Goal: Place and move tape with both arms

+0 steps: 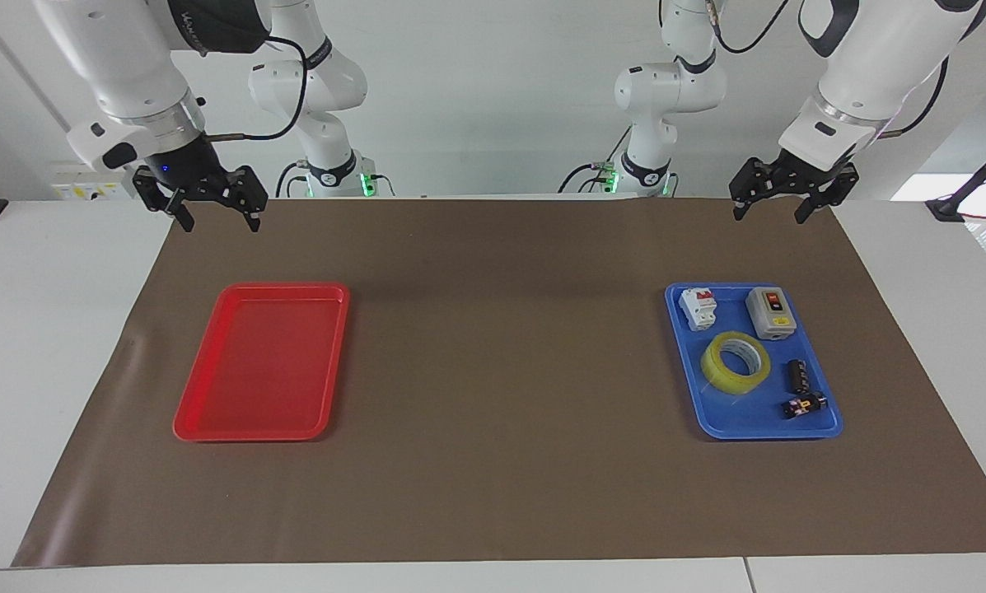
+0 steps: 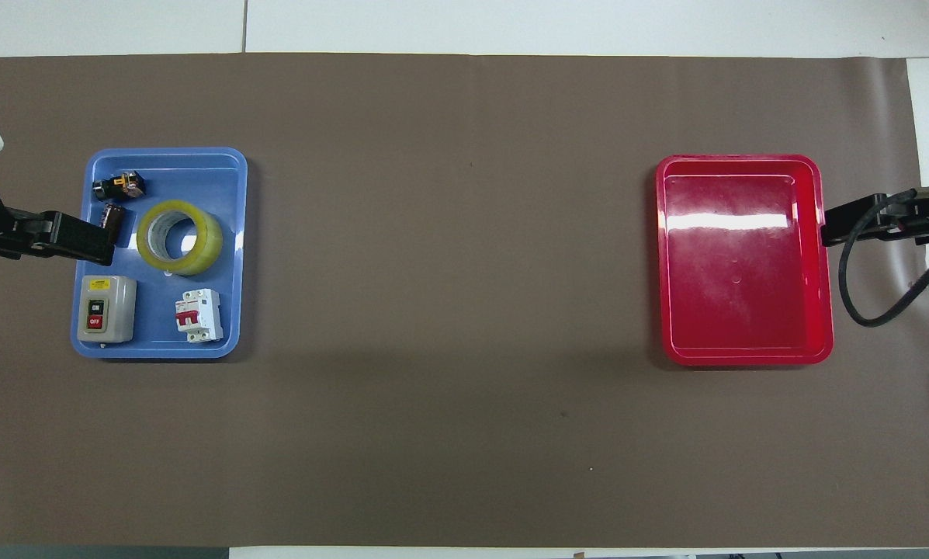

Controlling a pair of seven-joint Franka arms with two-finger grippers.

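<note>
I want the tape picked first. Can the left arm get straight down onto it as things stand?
Probably yes: the tape lies flat mid blue tray, nothing on it, and the left gripper hangs open at that end.

We read "ON" and "OFF" on the grey switch box (image 2: 105, 309) in the blue tray (image 2: 231, 233): "ON" on its dark upper button, "OFF" on the red one below. A small yellow sticker sits above the buttons, print too small to read. The white circuit breaker (image 2: 199, 315) beside it has red markings, not legible to us. The right arm (image 1: 130, 58) carries pale lettering on its dark joint cap, cut off and unreadable.
</note>
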